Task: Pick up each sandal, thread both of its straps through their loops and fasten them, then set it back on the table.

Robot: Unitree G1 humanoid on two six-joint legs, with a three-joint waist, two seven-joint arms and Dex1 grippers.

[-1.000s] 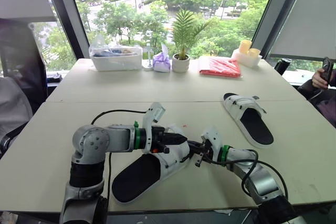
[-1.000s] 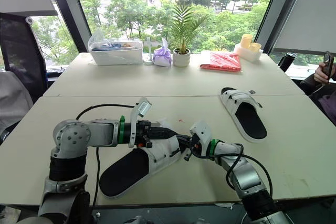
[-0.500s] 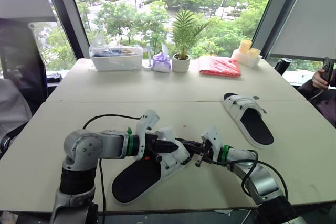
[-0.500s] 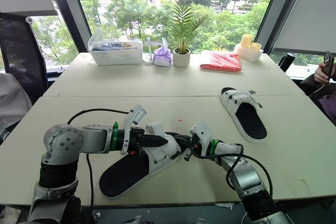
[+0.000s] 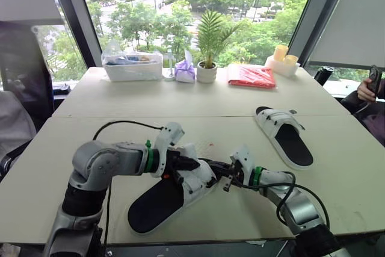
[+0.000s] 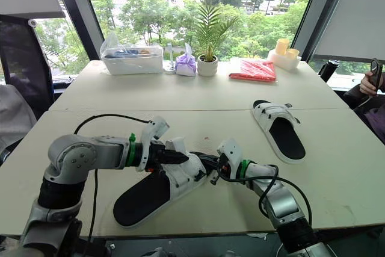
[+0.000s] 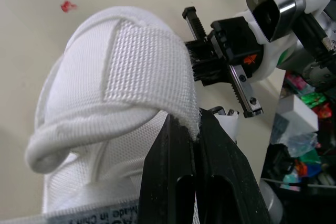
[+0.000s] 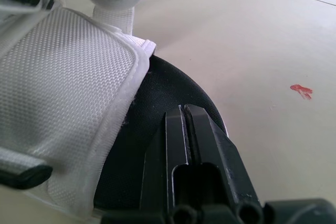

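Left end effector: fingers closed together, clamped on the free edge of the white strap of the near sandal. The strap (woven webbing) is folded over the upper of the sandal.

Right end effector: fingers together, with a thin slit between them. The fingertips lie against the black footbed at the toe end of the same sandal. Whether any material is pinched between them cannot be determined.

Near sandal: located at the front edge of the tabletop, between the two end effectors, with its heel toward the front.

Second sandal: lies flat on the tabletop, well apart, on the right side.
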